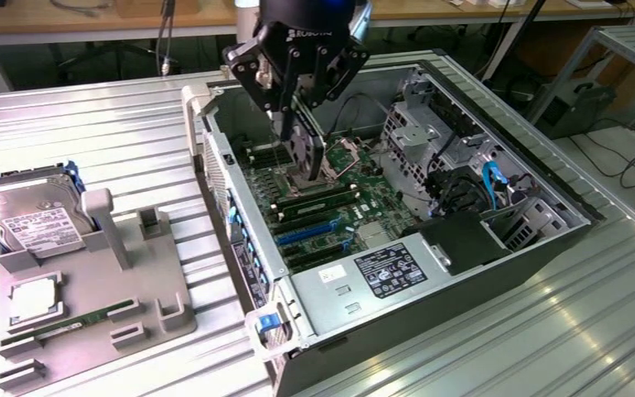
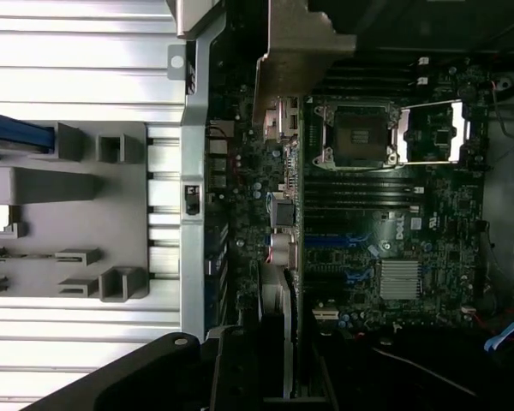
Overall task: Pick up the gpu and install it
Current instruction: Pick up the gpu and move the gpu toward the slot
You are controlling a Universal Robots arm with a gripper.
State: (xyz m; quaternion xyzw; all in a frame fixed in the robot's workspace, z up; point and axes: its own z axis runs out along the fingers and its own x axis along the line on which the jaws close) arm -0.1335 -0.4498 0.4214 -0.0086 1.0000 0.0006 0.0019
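Universal Robots arm at work: the gripper (image 1: pixel 298 124), jaws partly closed on the gpu (image 1: pixel 308 157), holds the card on edge above the motherboard (image 1: pixel 350 207) inside the open computer case (image 1: pixel 516 273) — one card, one case. A slight tilt could seat it beside its slot (risking bent contacts). On the tray (image 1: pixel 169 306) at the exterior view's left — one hard drive (image 1: pixel 33 222), one memory stick (image 1: pixel 75 318).

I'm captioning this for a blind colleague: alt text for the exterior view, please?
The gripper holds the gpu over the motherboard inside an open computer case. On the exterior view's left, a grey tray holds a hard drive and a memory stick.
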